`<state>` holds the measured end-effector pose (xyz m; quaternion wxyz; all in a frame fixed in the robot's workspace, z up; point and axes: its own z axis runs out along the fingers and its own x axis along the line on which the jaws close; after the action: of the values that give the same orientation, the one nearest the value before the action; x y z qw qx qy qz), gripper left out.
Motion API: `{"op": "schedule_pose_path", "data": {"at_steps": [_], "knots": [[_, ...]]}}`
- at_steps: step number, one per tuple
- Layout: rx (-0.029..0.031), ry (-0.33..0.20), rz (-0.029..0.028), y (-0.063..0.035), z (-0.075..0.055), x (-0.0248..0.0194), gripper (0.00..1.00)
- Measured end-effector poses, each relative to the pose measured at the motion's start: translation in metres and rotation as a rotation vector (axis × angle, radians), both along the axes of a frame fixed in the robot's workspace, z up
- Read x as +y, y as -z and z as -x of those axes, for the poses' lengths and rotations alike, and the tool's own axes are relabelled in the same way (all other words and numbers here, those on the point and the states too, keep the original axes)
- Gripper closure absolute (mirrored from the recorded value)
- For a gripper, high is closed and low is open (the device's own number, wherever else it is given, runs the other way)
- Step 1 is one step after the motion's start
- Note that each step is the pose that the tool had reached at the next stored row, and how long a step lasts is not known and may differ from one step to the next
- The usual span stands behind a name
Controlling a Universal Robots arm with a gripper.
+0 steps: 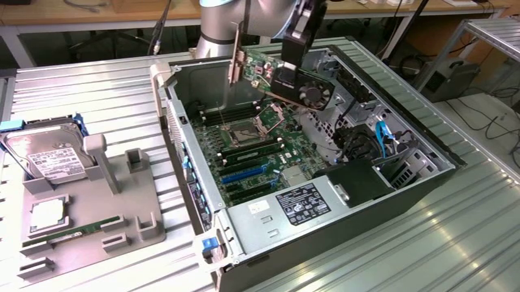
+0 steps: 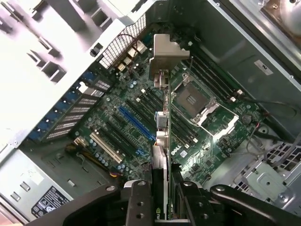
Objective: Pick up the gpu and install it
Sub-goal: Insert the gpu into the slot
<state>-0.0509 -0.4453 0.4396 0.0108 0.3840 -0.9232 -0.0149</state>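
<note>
The gpu (image 1: 276, 73) hangs tilted above the open computer case (image 1: 422, 152), its round black fan (image 1: 313, 93) facing the exterior view's right and its silver bracket (image 1: 236, 55) towards the left. My gripper (image 1: 298, 52) is shut on the card's upper edge. In the wrist view the gpu (image 2: 162, 141) appears edge-on between my fingers (image 2: 139, 202), with my gripper (image 2: 162, 200) over the motherboard (image 2: 211, 141). The card's silver bracket (image 2: 162, 52) points to the case's rear wall. The blue slot (image 2: 136, 125) lies beside the card's line, well below it.
The motherboard (image 1: 268, 161) carries an open CPU socket (image 1: 243, 131) and a power supply (image 1: 302, 204) sits at the case's near end. On the exterior view's left, a grey fixture (image 1: 130, 201) holds a hard drive (image 1: 47, 159), a CPU chip (image 1: 47, 213) and a RAM stick (image 1: 65, 234).
</note>
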Motion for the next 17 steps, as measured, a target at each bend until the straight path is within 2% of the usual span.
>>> {"op": "schedule_pose_path", "data": {"at_steps": [4,5,11,13,17], "knots": [[-0.0048,-0.064,0.0000,0.0004,0.0000,0.0000,0.74],[-0.0067,-0.102,-0.0001,0.0007,0.0000,0.0000,0.74],[-0.0089,-0.222,-0.0005,0.0018,0.0000,0.0000,0.74],[-0.0094,-0.288,-0.0007,0.0024,0.0000,0.0000,0.74],[-0.0101,-0.382,-0.0010,0.0033,0.0000,0.0000,0.74]]}}
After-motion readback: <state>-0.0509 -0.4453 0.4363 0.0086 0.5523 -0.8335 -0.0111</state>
